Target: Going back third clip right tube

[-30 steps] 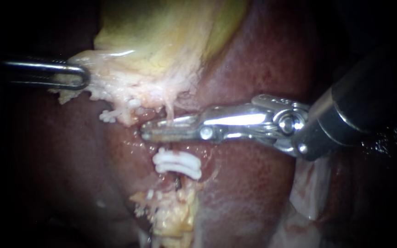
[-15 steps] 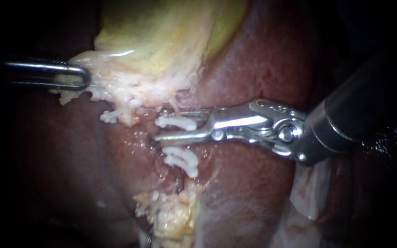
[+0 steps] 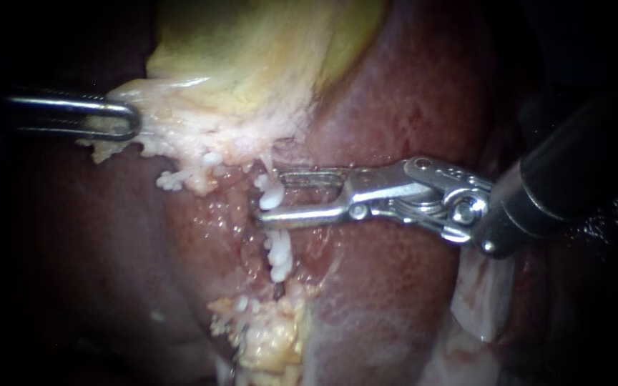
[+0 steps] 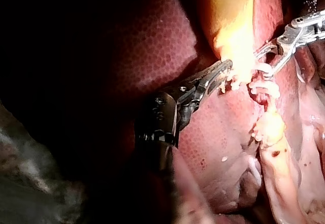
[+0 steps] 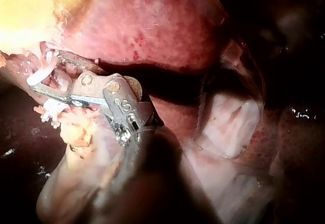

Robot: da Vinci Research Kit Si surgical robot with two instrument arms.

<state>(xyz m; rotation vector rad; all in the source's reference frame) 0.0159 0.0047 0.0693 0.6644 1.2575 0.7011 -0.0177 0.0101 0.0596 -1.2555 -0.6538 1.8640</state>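
Endoscope: our right tool point(image 3: 273, 194) has its jaws apart around the white clip point(image 3: 270, 199) on the tube point(image 3: 265, 230), more clips point(image 3: 278, 261) just below it. Left wrist: our left tool point(image 4: 226, 67) is clamped on the gallbladder point(image 4: 231, 26) edge near that clip. Right wrist: clip sits between the spread jaws, liver point(image 5: 152, 26) behind.

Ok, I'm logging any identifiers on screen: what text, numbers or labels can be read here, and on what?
Faint marks on the right instrument, at its wrist: too small to read.
No text on the left instrument, clips, liver or gallbladder.
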